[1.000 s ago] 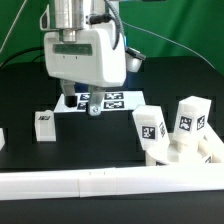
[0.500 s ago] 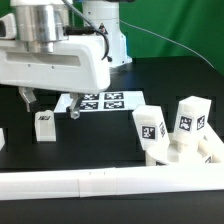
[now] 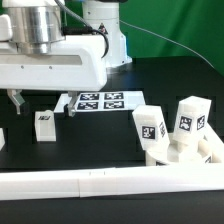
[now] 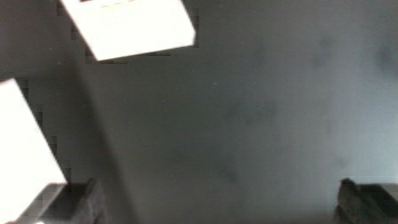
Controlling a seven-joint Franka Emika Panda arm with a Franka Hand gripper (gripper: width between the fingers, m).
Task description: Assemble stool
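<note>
Gripper (image 3: 43,106) wide open, empty | small white leg (image 3: 44,125) near, outside jaws

- Small white blocky plastic leg (image 3: 44,125): upright on tabletop (image 3: 100,135), small black marking on face toward exterior camera. Off to the side of hand (image 3: 44,108), outside its spread fingers (image 3: 72,108), untouched.
- Wrist view: same leg (image 4: 134,27) seen from above, apart from both fingertips.
- Two more white legs, these tagged: upright, side by side, well off to exterior view's right of hand.
- Thick round white plastic seat disc (image 3: 192,153): at base of those two legs, touching them; whether they sit in its recesses, cannot tell.
</note>
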